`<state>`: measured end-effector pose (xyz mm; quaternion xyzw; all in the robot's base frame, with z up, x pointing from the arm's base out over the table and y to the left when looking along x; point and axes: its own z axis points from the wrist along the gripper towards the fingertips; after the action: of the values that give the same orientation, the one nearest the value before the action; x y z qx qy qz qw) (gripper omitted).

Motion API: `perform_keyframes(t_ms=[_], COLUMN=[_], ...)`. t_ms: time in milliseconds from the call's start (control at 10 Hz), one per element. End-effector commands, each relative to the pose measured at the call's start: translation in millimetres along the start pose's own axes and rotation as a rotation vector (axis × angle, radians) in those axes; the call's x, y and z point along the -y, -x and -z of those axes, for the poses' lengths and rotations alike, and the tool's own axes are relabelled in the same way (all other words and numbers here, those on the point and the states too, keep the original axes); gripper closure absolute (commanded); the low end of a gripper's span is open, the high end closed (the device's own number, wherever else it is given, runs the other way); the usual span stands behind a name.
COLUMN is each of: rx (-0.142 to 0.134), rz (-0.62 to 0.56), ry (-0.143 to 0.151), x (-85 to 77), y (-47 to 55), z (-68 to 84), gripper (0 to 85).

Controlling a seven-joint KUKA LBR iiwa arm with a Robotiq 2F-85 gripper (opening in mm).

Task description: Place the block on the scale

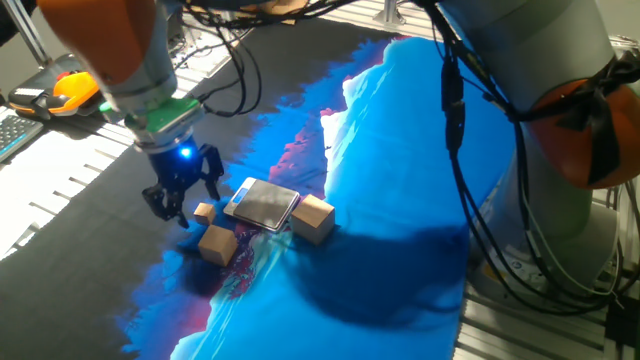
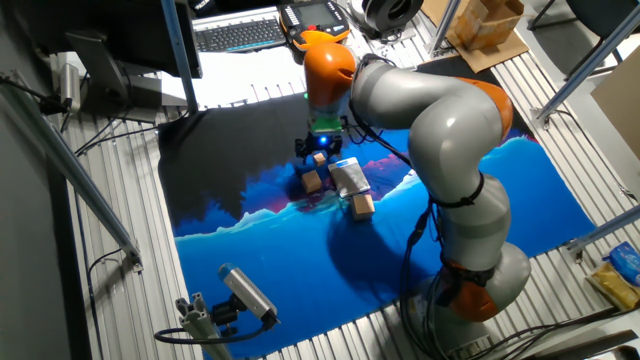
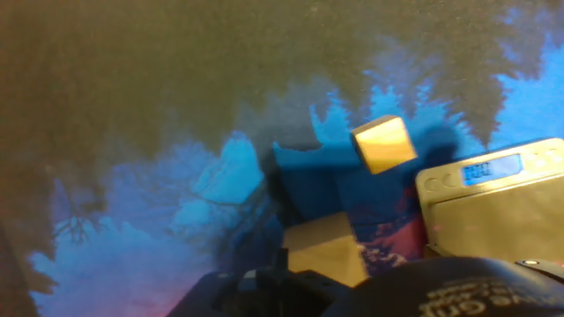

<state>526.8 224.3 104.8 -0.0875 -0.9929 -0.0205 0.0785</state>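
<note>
Tool [image 1: 180, 208] low over the counter [image 1: 90, 200], fingers spread and released, nothing held between them. It hangs just beside the tiny cube [image 1: 204, 211] and a little up from the block [image 1: 217, 244], which sits on the blue-patterned cloth [image 1: 400, 180] close to the near corner of the scale [image 1: 263, 204]. On the scale's far side, the biggest cube [image 1: 313, 219] sits right against the rim.

From the hand view, the block is at the bottom edge, partly cut off by the tool body, with the tiny cube further out and the scale's lit display to the right.

My read: the pick comes first. The tool wants to centre over the block, fingers square to two opposite faces, keeping clear of the tiny cube and scale rim.

The block itself: light tan wood, plain faces, sharp edges, resting flat.
</note>
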Motion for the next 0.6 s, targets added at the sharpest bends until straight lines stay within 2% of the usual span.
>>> perform_keyframes(t_ms=[0, 200, 300, 500], rx=[-0.003, -0.002, 0.0, 0.008], rz=[0.004, 0.011, 0.021, 0.034], ry=[-0.002, 0.003, -0.006, -0.002], x=[-5.7, -13.4, -13.9, -11.8], y=[-0.6, -1.9, -2.5, -1.4], z=[-2.9, -9.2, -12.8, -18.7], gripper=[17.0, 17.0, 17.0, 17.0])
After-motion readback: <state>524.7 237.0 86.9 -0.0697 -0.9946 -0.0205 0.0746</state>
